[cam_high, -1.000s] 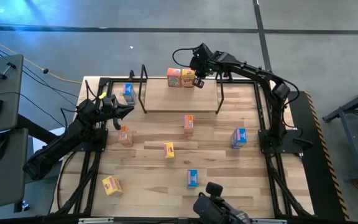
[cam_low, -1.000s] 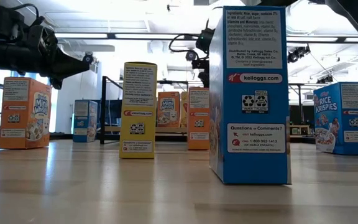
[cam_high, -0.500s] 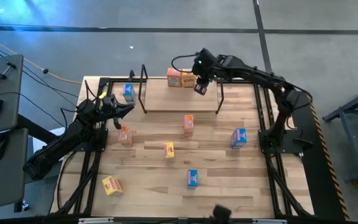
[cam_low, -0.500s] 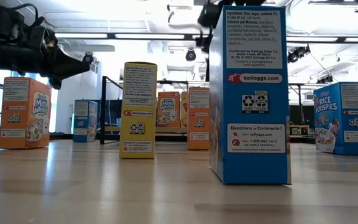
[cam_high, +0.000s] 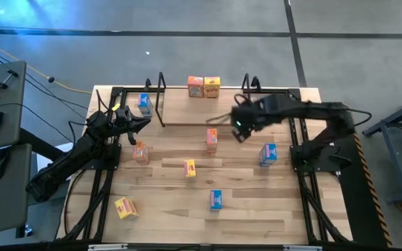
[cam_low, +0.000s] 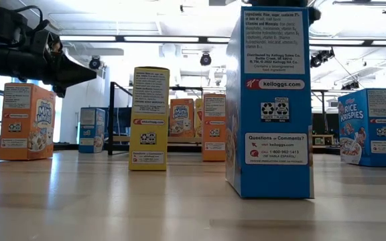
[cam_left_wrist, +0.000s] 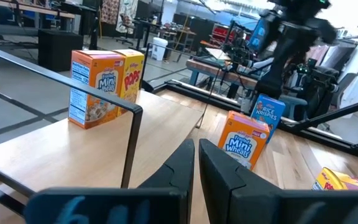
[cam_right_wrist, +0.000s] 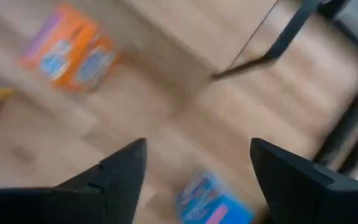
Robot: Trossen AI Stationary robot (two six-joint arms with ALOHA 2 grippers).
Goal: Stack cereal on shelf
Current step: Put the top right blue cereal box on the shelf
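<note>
Two cereal boxes on the shelf already: an orange box and a yellow box, touching side by side at the back edge, between the black wire frames. Same pair up close in the left wrist view, Mini Wheats next to Pops.

Right claw out over the table, just off the shelf's front right corner, between the middle orange box and the Rice Krispies box. Fingers spread wide apart in its own wrist view, holding nothing, with that orange box and a blue one below on the planks.

Left claw parked at the table's left side, near the left wire frame. Fingers pressed together, empty too. Right beside it, an orange Mini Wheats box.

Rest of the cereal scattered and standing apart on the table: a blue box outside the shelf's left frame, a small yellow box near the middle, a front blue box closer to the front edge, and a tilted yellow box lying at the front left corner.

From table height, the front blue box looming large, yellow one to its left, shelf pair far behind.
</note>
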